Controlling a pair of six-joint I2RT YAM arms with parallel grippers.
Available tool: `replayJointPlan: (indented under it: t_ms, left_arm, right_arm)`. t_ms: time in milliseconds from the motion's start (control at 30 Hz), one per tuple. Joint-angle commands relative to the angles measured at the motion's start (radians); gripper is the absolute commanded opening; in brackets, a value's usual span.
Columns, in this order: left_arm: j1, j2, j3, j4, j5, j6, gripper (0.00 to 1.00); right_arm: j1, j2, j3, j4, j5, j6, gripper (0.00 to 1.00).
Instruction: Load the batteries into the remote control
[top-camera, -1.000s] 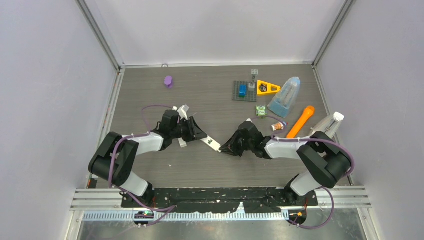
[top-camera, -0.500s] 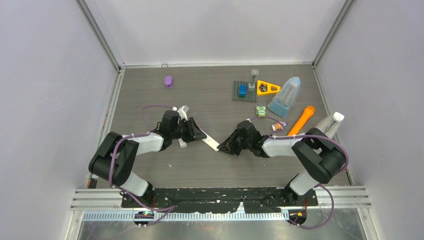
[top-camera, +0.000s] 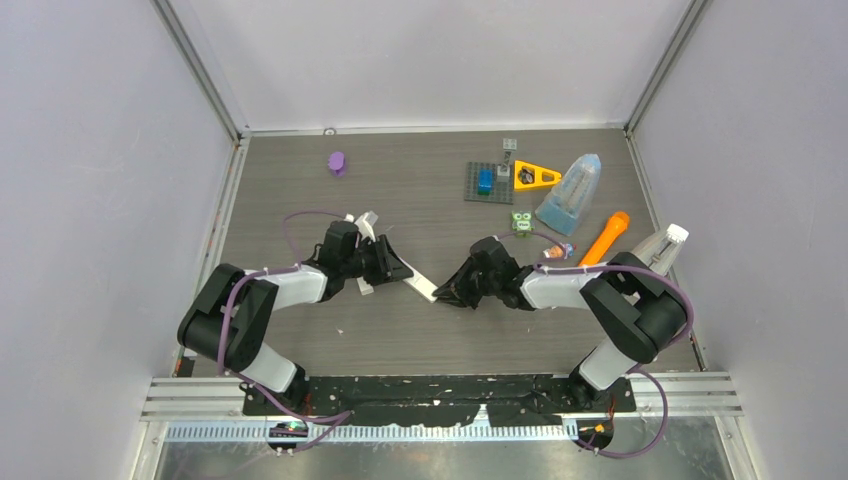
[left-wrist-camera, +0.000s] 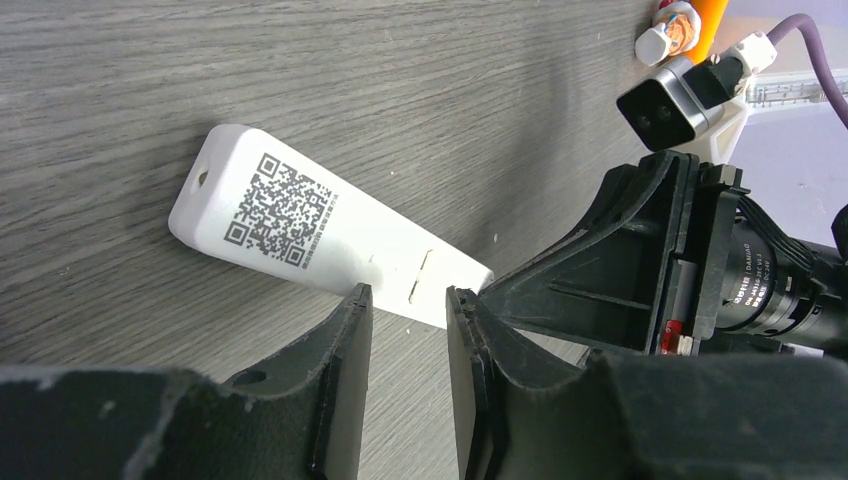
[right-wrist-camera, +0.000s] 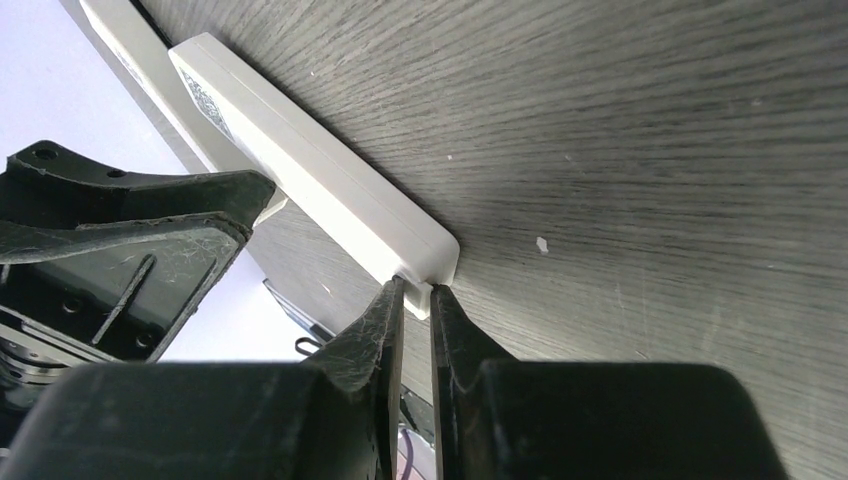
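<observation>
The left claw (left-wrist-camera: 408, 310) is part open at one long edge of the flat white plastic remote control with a printed QR code (left-wrist-camera: 300, 225), both fingertips on that same side. The right claw (right-wrist-camera: 412, 300), nearly shut, pinches a thin lip at one end, low in the right wrist view. From overhead, the remote control lies slantwise at the frame's centre, between both claws, on the dark wood-grain surface (top-camera: 400, 180).

The step looks like drawing off the back cover, which is not yet off. Done well, the left claw only anchors. The right pulls straight along the remote control's length, flat to the surface, without twisting. Its pinch is shallow and could slip.

Counted: two claws, one remote control held. The batteries (top-camera: 556, 251) sit at centre right, well apart from the remote control. One red-orange cylinder is plain, the others too small to separate.

- **Beside them:** one orange carrot-shaped toy (top-camera: 603, 242).
- **Above:** one translucent blue cone (top-camera: 570, 195), one yellow triangle (top-camera: 548, 179), one grey studded plate (top-camera: 472, 190) carrying one blue brick (top-camera: 485, 181), and one small green figure (top-camera: 521, 222).
- **Upper left:** one purple lump (top-camera: 337, 162).
- **Far right:** one white-capped bottle (top-camera: 665, 243).
</observation>
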Motion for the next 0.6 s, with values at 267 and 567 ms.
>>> replayJointPlan:
  t_ms: [267,567]
  left_arm:
    - [0.002,-0.024,0.104,-0.031,-0.010,0.032,0.35]
    - [0.003,-0.035,0.207,-0.218,-0.184,0.215,0.49]
  right_arm:
    - [0.025,0.069,0.034,-0.162,0.137,-0.019,0.40]
    - [0.034,0.081,0.063,-0.193,0.158,-0.039,0.41]
